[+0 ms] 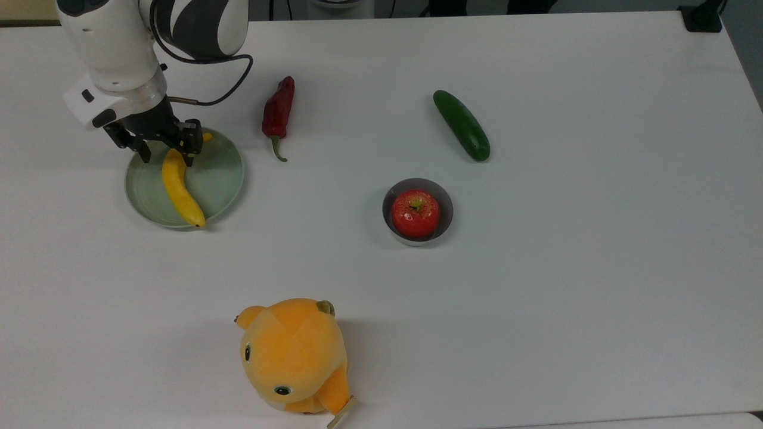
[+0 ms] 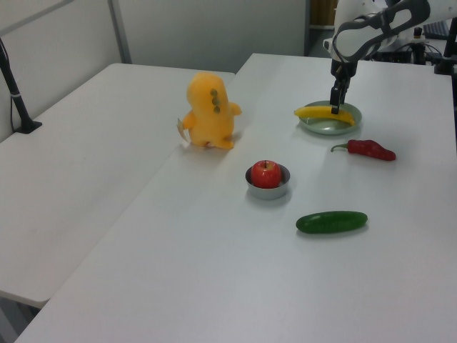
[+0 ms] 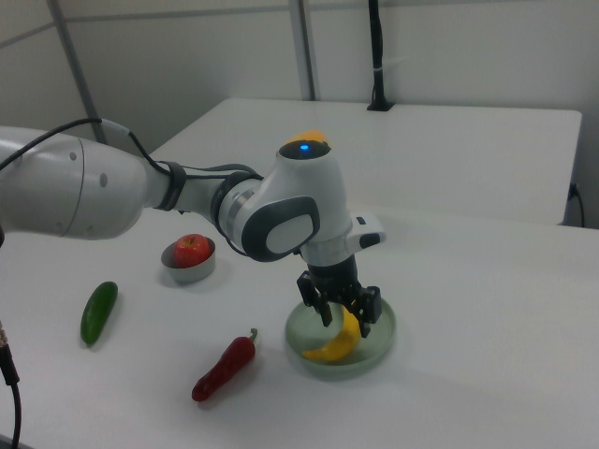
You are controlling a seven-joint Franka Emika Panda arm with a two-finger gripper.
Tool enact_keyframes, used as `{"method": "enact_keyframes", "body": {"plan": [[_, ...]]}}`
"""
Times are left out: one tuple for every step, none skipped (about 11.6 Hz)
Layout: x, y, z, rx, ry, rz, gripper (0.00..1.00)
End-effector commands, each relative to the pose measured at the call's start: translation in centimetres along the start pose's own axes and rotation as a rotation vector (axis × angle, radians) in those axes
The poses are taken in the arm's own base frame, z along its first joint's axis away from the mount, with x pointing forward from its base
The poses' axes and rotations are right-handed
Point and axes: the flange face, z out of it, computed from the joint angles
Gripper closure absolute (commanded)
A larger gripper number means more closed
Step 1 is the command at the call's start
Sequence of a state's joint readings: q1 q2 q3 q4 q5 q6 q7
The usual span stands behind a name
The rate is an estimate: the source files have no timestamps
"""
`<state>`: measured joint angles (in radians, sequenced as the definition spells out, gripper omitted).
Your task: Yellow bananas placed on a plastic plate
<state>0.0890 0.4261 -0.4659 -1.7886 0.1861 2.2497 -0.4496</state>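
End effector (image 1: 168, 156) fingers spread, straddling the banana (image 1: 180, 194) lying on the plate (image 1: 222, 179).

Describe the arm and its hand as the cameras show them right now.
The arm is glossy white with rounded links and dark grey joint bands; a blue light glows on one joint. A black cable loops from the wrist. The hand is black, with two short black fingers under a white wrist flange.
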Motion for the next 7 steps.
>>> {"method": "enact_keyframes", "body": {"plan": [[-0.1,0.1,-3.3,0.023,0.067,0.014,0.00],[-0.3,0.2,-5.3,0.033,0.089,0.017,0.00],[-0.7,-0.1,-7.2,0.061,0.080,0.019,0.00],[-1.0,0.1,-10.0,0.079,0.099,0.057,0.00],[-1.2,0.2,-12.8,0.091,0.119,0.106,0.00],[-1.5,0.4,-15.7,0.111,0.130,0.157,0.00],[-2.2,0.4,-18.5,0.131,0.121,0.192,0.00]]}}
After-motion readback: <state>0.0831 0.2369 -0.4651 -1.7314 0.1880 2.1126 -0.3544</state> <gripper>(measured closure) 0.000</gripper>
